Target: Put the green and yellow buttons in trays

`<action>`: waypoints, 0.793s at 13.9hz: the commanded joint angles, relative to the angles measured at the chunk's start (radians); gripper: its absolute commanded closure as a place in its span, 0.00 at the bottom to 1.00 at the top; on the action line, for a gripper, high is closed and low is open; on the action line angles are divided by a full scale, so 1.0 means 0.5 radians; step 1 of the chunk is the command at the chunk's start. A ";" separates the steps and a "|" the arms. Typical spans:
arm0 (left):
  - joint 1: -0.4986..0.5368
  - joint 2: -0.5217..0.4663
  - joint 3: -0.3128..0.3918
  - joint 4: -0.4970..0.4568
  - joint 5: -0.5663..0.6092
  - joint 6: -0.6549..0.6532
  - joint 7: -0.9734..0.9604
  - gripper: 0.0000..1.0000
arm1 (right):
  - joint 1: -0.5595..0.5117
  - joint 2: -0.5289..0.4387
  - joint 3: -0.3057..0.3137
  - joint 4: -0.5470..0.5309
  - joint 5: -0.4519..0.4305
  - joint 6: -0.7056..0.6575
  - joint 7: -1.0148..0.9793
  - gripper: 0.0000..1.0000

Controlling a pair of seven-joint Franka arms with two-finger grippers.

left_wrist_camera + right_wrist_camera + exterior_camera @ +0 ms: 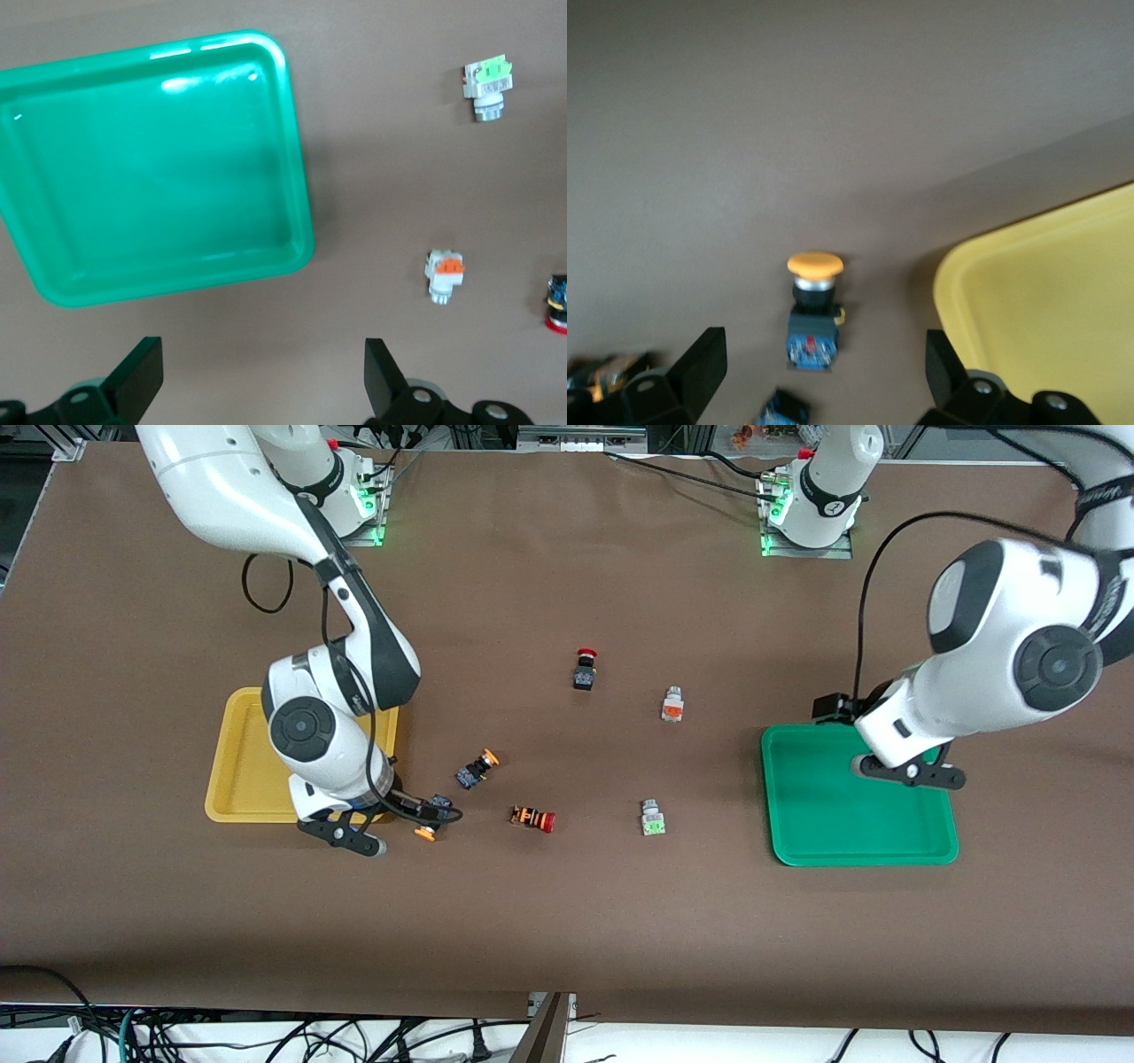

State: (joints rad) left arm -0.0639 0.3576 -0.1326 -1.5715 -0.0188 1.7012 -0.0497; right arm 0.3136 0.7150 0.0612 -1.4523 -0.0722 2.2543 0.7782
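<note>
The yellow tray point(232, 766) lies at the right arm's end of the table and the green tray point(850, 815) at the left arm's end; I see no button in either. My right gripper point(344, 838) is open and empty, up beside the yellow tray's corner point(1045, 301). A black button with a yellow-orange cap point(431, 820) lies on the table between its open fingers in the right wrist view point(815, 310). A second one point(478, 769) lies close by. The orange-faced white button point(672, 706) and green-faced white button point(653, 817) lie mid-table. My left gripper point(912, 772) is open and empty over the green tray's rim point(301, 221).
A black button with a red mushroom cap point(585, 669) and an orange-striped button with a red cap point(533, 818) lie mid-table among the others. The left wrist view shows the green-faced button point(487, 84) and orange-faced button point(446, 274) beside the green tray.
</note>
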 commanded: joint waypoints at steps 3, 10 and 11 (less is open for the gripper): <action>-0.173 0.275 0.014 0.084 -0.033 0.205 -0.035 0.00 | 0.023 0.199 -0.009 0.033 -0.031 0.314 0.165 0.01; -0.375 0.490 0.014 0.066 -0.027 0.524 -0.217 0.00 | 0.085 0.273 -0.018 0.008 -0.037 0.403 0.324 0.07; -0.384 0.512 0.017 0.063 -0.027 0.534 -0.217 0.00 | 0.085 0.276 -0.018 0.008 -0.037 0.403 0.327 0.09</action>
State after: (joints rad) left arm -0.2411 0.5733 -0.1357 -1.5641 -0.0189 1.9495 -0.1526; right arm 0.3490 0.8419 0.0610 -1.4514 -0.0722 2.4393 0.9136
